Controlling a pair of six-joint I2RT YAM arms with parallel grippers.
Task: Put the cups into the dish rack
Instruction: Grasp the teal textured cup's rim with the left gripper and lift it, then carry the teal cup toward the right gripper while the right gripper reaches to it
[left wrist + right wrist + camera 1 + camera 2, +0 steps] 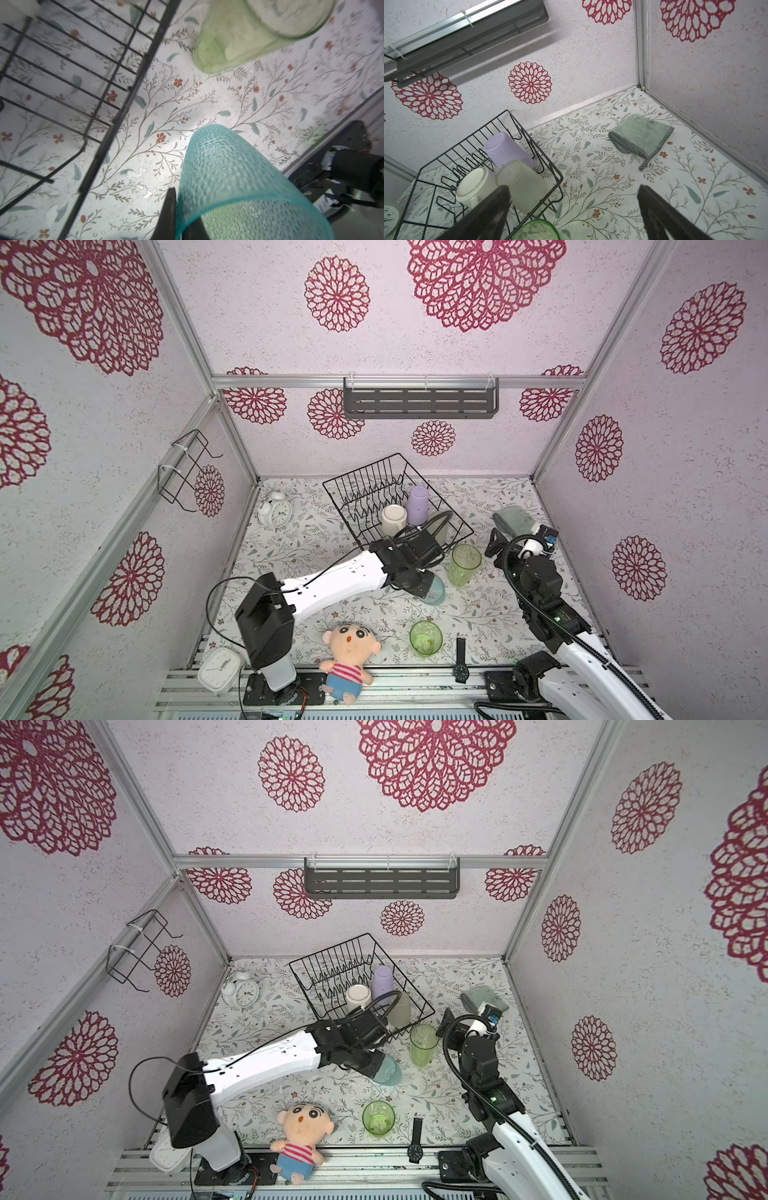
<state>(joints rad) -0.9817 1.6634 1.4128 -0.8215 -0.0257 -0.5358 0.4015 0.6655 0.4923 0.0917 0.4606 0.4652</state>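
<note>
The black wire dish rack (338,512) (304,991) stands at the back middle of the mat. In it are a lilac tumbler (417,499) (506,149), a white mug (393,518) (475,185) and a frosted beige tumbler (401,1009) (523,182), all bottom up. My left gripper (180,224) is shut on the rim of the teal tumbler (436,595) (228,176), one finger inside and one outside; the cup is tilted just in front of the rack. One clear green tumbler (463,566) (249,35) stands upright beside the rack, another (425,638) near the front edge. My right gripper (574,190) hangs open and empty, right of the rack.
A green cloth (513,520) (641,135) lies at the back right. An alarm clock (274,510) sits at the back left. A plush doll (349,655), a wrist watch (460,659) and a white square clock (218,668) lie along the front edge. A grey shelf (419,400) hangs on the back wall.
</note>
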